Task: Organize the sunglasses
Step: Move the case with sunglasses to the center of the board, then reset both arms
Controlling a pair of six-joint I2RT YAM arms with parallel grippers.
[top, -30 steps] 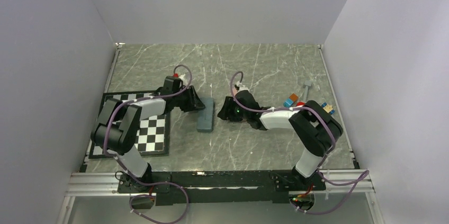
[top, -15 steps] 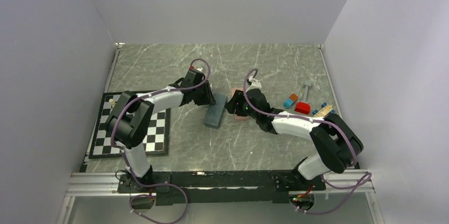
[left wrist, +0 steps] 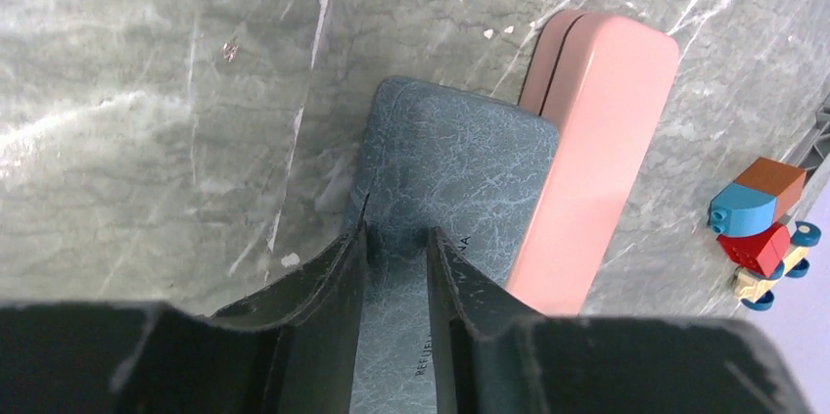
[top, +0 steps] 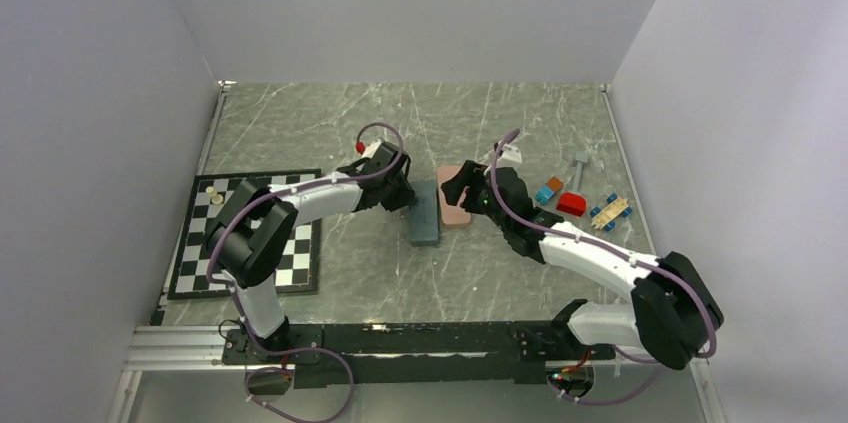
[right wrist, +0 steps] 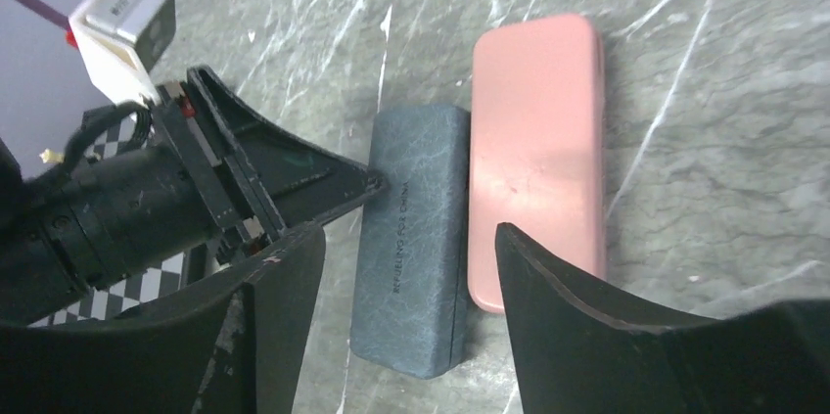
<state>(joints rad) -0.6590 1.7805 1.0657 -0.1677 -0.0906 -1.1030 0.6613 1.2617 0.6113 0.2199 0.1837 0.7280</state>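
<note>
l gripper (left wrist: 397, 234) touching blue case (left wrist: 460, 160)

In the left wrist view the left gripper (left wrist: 395, 236) hides the near end of the slate-blue case (left wrist: 460, 164); the toy blocks are just inside the right edge

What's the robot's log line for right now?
left gripper: tips touching blue case | right gripper: open, above cases | pink case: beside blue case | sunglasses: none visible
</note>
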